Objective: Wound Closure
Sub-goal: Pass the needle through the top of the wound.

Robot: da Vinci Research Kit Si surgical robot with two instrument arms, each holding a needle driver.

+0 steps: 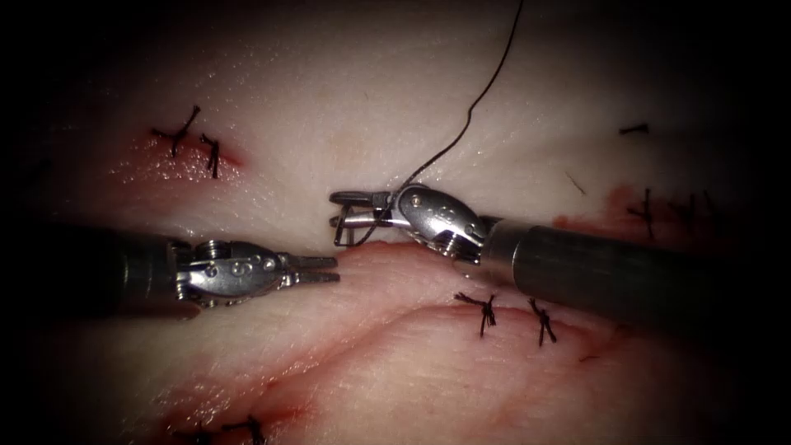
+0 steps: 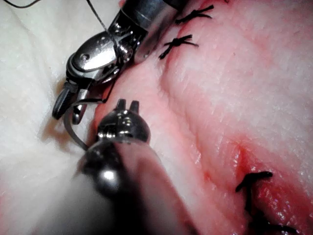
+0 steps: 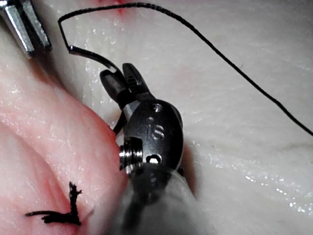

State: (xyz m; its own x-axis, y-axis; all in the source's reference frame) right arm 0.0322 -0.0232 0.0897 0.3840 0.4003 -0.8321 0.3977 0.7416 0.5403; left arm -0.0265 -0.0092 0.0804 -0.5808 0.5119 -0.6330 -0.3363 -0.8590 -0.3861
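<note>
Needle (image 1: 346,231) pinched in right tool (image 1: 356,210) jaws, gripped near its thread end as far as can be seen, body curving out just past the jaw tips, over the cut (image 1: 387,247), not visibly in the tissue (image 1: 329,124). Thread (image 1: 478,99) runs from those jaws up and away. Left tool (image 1: 317,270) faces it, near, jaws slightly open, holding nothing. Tied stitches (image 1: 488,309) lie beside the right tool's shaft.

We've got the curved needle (image 1: 350,233) held near its thread end, clear of the tissue (image 1: 346,107), black thread (image 1: 486,86) trailing up.
</note>
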